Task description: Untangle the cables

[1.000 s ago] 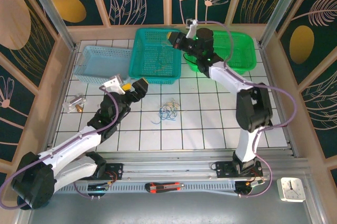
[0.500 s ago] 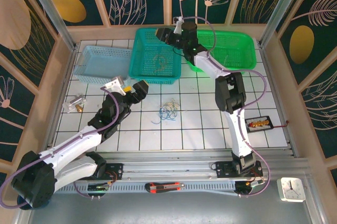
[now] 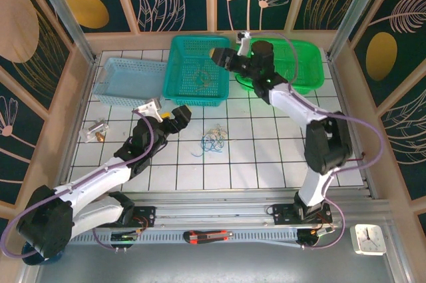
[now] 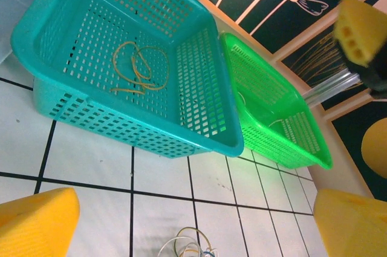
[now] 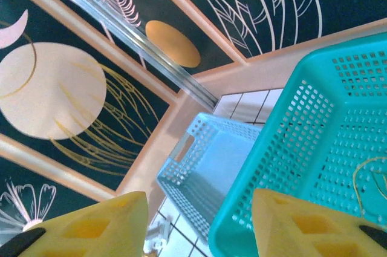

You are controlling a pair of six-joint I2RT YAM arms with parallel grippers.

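Because one brownish-yellow cable [image 4: 138, 68] lies in the teal basket [image 3: 193, 100] at the table's far edge, your right gripper [image 3: 221, 54] hangs over it half-open and empty. Your left gripper [image 3: 180, 114], spread wide and empty, faces the tangled cables [image 3: 213, 138] mid-table.

Left hand [image 3: 179, 114] agape (right hand [image 3: 221, 56] too)
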